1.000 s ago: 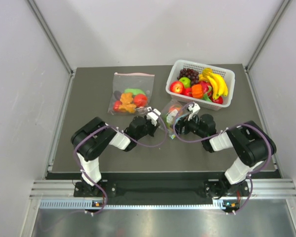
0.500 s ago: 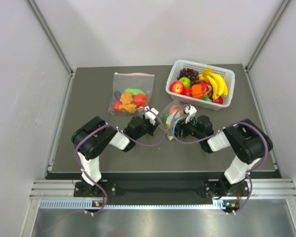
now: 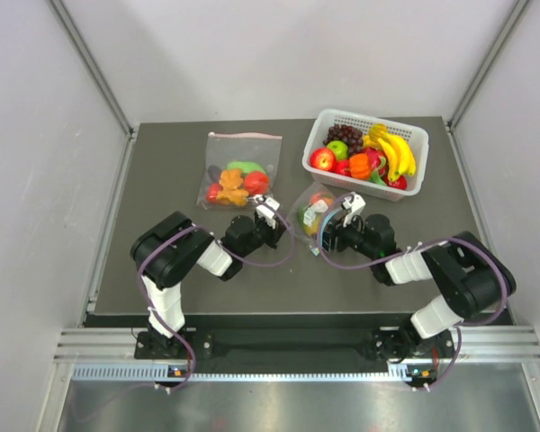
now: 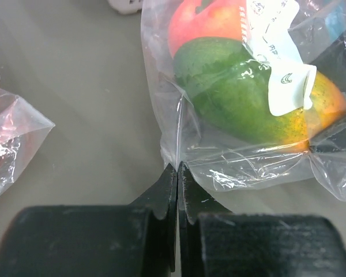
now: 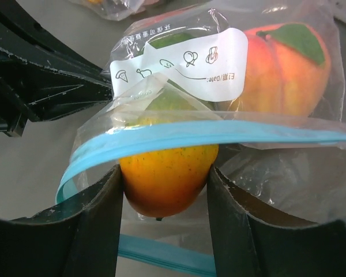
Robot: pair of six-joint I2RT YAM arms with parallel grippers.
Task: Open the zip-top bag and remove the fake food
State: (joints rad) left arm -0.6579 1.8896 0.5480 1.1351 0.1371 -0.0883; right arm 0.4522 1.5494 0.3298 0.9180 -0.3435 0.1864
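Two pieces of the fake food are showing only partly behind the white print on the zip-top bag. This bag is lying mid-way on the dark table, with white walls standing around. The left gripper is pinching tight on the bag's seam. The right gripper, part-spread, is squeezing the orange piece at the teal mouth.

The clear zip-top bag, teal-blue strip and white print, holds orange, peach-red and green fake food.
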